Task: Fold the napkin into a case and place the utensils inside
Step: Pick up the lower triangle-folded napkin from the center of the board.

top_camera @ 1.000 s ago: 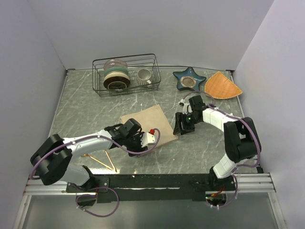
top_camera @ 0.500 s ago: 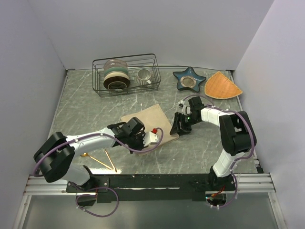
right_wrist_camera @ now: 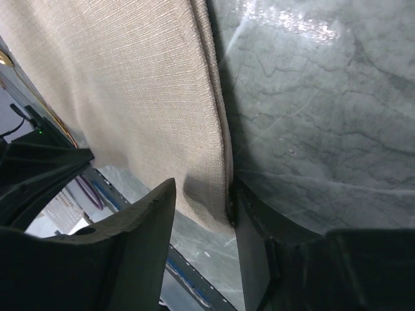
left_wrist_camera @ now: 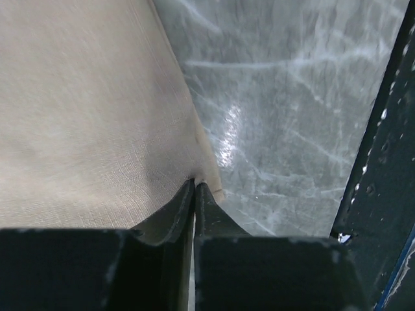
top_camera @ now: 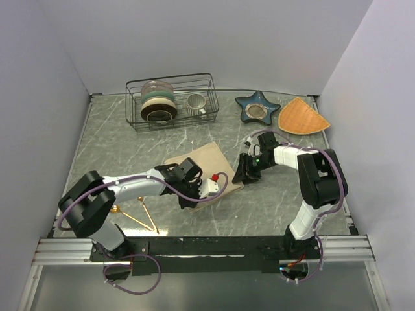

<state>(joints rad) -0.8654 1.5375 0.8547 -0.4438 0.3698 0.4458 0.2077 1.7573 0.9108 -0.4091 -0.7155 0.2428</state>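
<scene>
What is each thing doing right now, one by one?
napkin: lying on the table, not yet a case
left gripper: shut on the napkin's corner
right gripper: open, astride the napkin's edge
utensils: lying on the table, outside the napkin
wire rack: holding dishes

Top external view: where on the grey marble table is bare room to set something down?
Free: the left strip between the black wire dish rack and the gold utensils; the near patch in front of the beige cloth napkin. Crowded: the centre and back edge.
</scene>
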